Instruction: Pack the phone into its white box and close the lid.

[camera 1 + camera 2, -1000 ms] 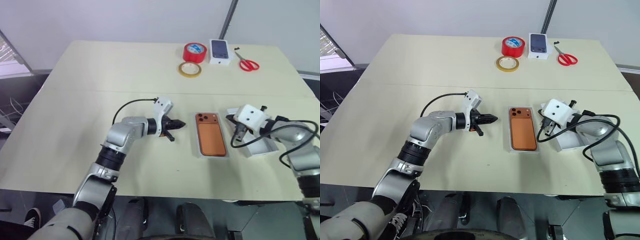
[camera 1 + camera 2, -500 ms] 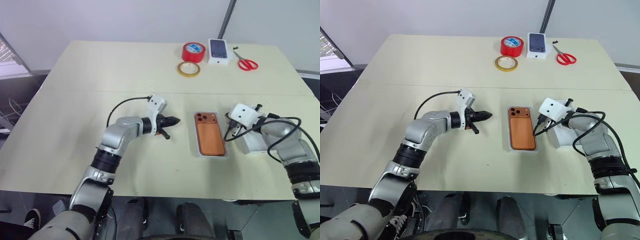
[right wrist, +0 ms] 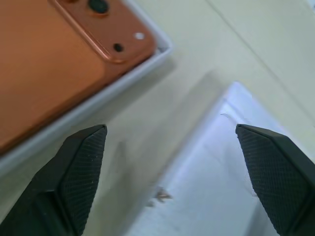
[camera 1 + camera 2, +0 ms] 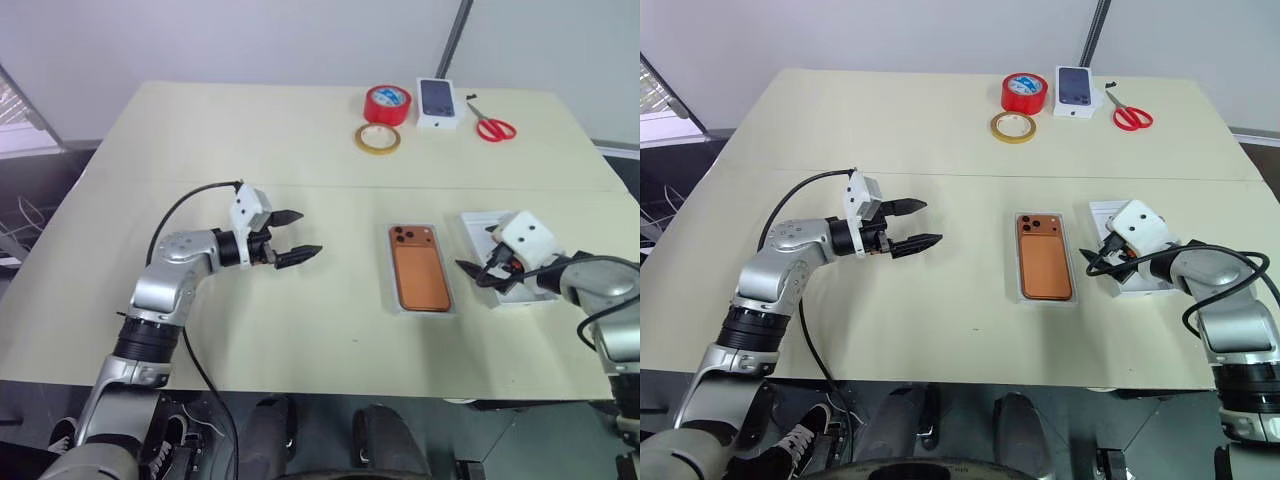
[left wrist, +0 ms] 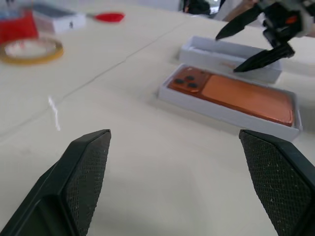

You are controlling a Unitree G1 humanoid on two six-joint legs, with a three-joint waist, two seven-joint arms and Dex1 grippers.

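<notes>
Phone (image 4: 420, 273) sits in box (image 4: 397, 302); both tools, left (image 4: 297, 234) and right (image 4: 478, 277), released (empty): grasp lid (image 4: 478, 222) by its rim, lower squarely.

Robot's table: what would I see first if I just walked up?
Probably the orange phone lying camera-side up in its white box, mid-table between the two open hands. The right hand hovers by the empty white lid beside it. The red tape at the far edge stands out too.
</notes>
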